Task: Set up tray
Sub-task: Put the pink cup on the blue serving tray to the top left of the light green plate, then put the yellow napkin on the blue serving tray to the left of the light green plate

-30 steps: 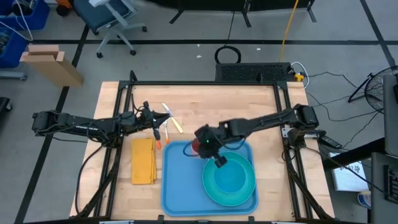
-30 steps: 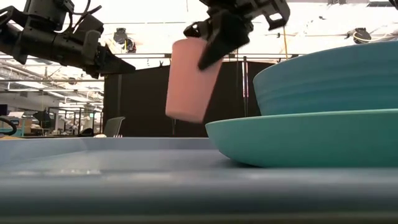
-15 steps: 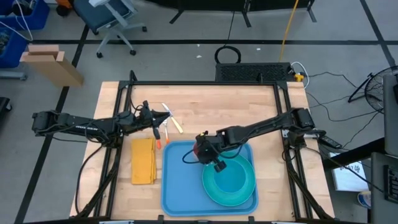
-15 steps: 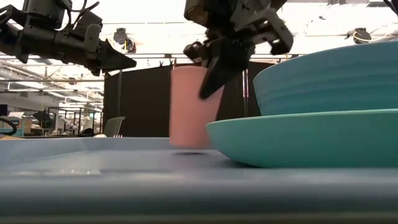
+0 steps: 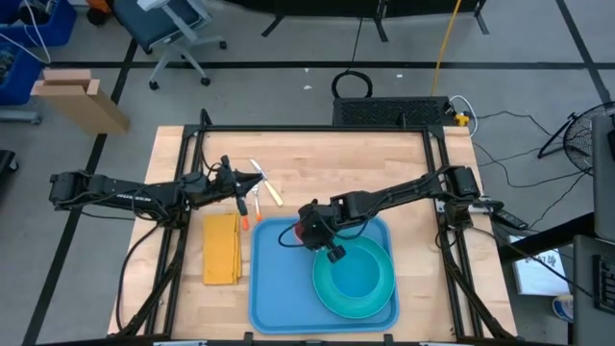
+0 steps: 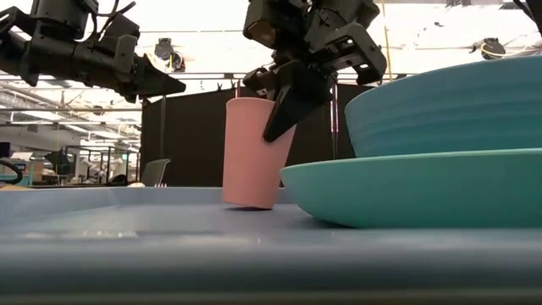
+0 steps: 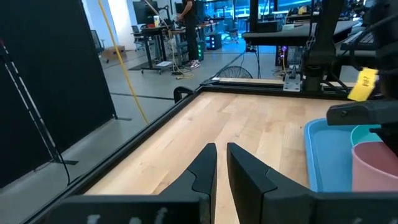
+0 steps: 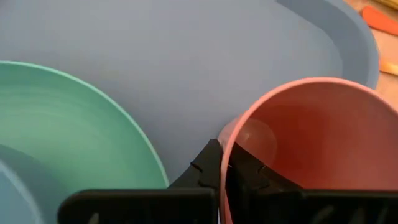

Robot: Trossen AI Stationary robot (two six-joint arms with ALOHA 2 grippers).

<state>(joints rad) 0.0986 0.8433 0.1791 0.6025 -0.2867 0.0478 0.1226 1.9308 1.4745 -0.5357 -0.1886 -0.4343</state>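
High view shows the tray (image 5: 274,288) at the table's near middle, holding a teal plate (image 5: 327,293) with a bowl (image 5: 360,274) on its right half. At the tray's far edge a pink cup (image 6: 252,152) rests tilted on its base, its rim pinched between the right gripper's (image 6: 284,106) fingers. Letting go while it leans could tip it, or knock the plate just beside. Left of the tray lies a yellow napkin (image 5: 221,248); the left gripper (image 7: 221,158) hovers beyond, fingers nearly together, empty.
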